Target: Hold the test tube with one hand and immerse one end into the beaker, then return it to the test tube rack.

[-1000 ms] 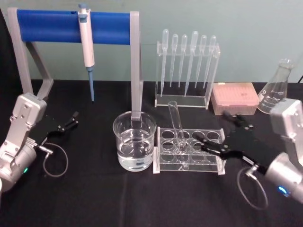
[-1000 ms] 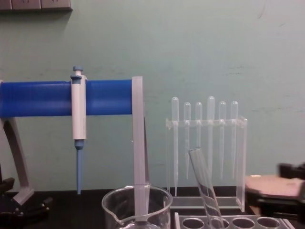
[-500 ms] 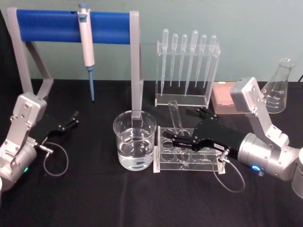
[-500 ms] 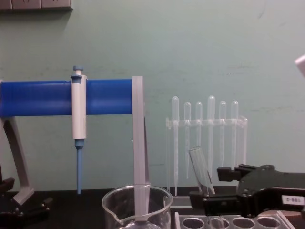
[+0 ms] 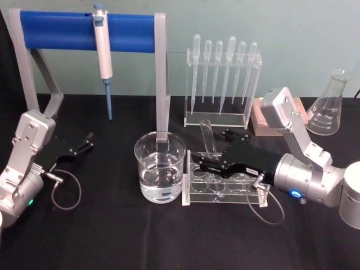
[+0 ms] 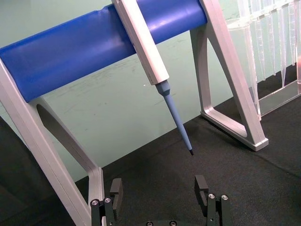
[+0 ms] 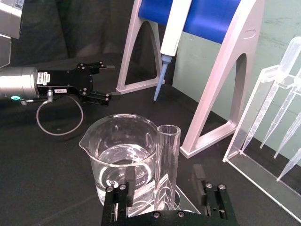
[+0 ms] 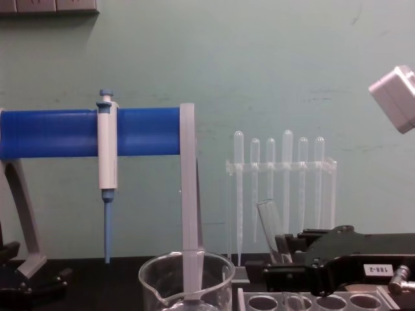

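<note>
Jaws of the right gripper [image 7: 158, 186] stand open around the test tube [image 7: 168, 150], seemingly untouched.

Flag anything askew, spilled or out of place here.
The test tube leans in its rack, open top tipped toward the beaker, not upright. The open right gripper straddles it; the left gripper sits idle far left. Nothing looks spilled.

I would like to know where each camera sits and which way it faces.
Head view: high, looking down; both arms, right gripper at the test tube.
Chest view: low, facing the wall over the beaker; right gripper from the right.
Left wrist view: over the open left gripper, facing the pipettor.
Right wrist view: above the open right gripper, facing test tube and beaker; head view shares both.
</note>
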`<move>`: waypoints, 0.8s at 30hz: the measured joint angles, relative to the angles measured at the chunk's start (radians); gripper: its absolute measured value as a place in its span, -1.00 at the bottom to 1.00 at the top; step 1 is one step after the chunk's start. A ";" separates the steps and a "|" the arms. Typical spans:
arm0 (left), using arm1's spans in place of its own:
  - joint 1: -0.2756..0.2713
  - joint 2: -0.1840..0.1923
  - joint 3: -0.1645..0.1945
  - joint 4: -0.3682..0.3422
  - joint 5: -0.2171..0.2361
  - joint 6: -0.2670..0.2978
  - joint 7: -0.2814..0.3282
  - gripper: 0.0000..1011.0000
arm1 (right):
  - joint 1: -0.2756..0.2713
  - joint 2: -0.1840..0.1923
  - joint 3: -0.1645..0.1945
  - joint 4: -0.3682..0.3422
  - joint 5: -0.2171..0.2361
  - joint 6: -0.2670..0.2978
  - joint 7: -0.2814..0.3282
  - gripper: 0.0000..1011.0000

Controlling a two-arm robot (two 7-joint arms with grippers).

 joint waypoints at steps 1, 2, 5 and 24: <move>0.000 0.000 0.000 0.000 0.000 0.000 0.000 0.98 | 0.001 -0.001 0.000 -0.001 -0.001 0.003 0.000 0.50; 0.000 0.000 0.000 0.000 0.000 0.000 0.000 0.98 | 0.001 -0.001 0.001 -0.003 -0.002 0.006 0.001 0.47; 0.000 0.000 0.000 0.000 0.000 0.000 0.000 0.98 | 0.002 -0.003 0.002 -0.011 -0.005 0.017 0.001 0.29; 0.000 0.000 0.000 0.000 0.000 0.000 0.000 0.98 | -0.044 -0.012 0.048 -0.064 0.005 0.012 -0.028 -0.55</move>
